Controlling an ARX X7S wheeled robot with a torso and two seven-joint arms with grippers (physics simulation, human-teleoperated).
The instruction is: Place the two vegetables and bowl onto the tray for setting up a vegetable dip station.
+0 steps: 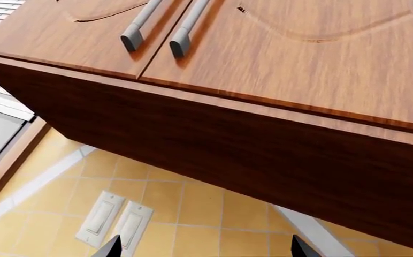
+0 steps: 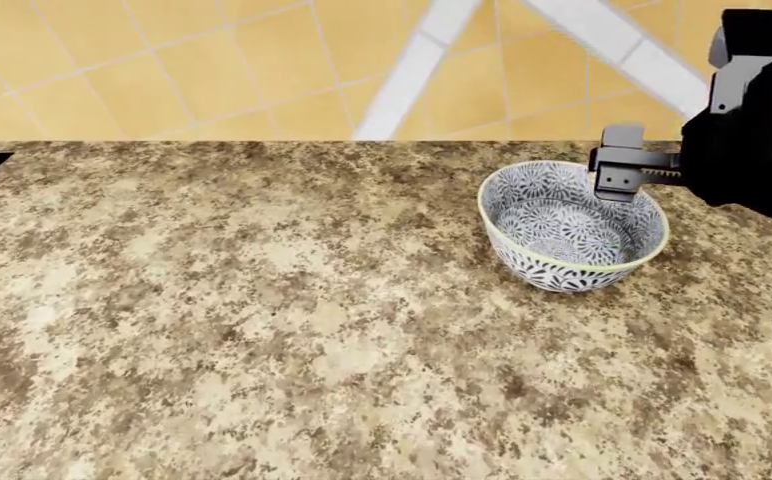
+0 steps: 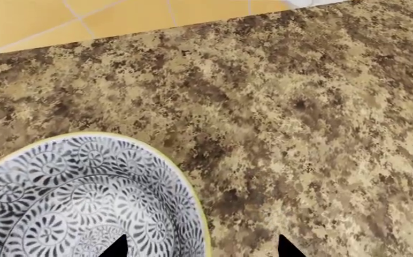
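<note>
Bowl first, by the look of it: the round, deep ceramic bowl, white with dense dark-blue flower patterning and a pale green rim, sits upright on the speckled brown granite tabletop, toward the right of the head view. The tray, cucumber and carrot do not appear in any view.

The right end effector hangs over the bowl's far right rim. In its wrist view two dark fingertips are spread apart with the rim's edge lying between them, so it is released and straddling the wall, one tip over the inside, one over the outside. Whether either tip touches the ceramic yet, I cannot tell.

The left end effector is also released, tips wide apart, pointed at a wooden wall cupboard and two white wall switches, well away from the work.

To grip well, I judge it should lower until the wall sits deep between the tips, close squarely on the rim, then lift straight up before any sideways travel. A shallow pinch on glazed ceramic would likely slip or tip the bowl.
</note>
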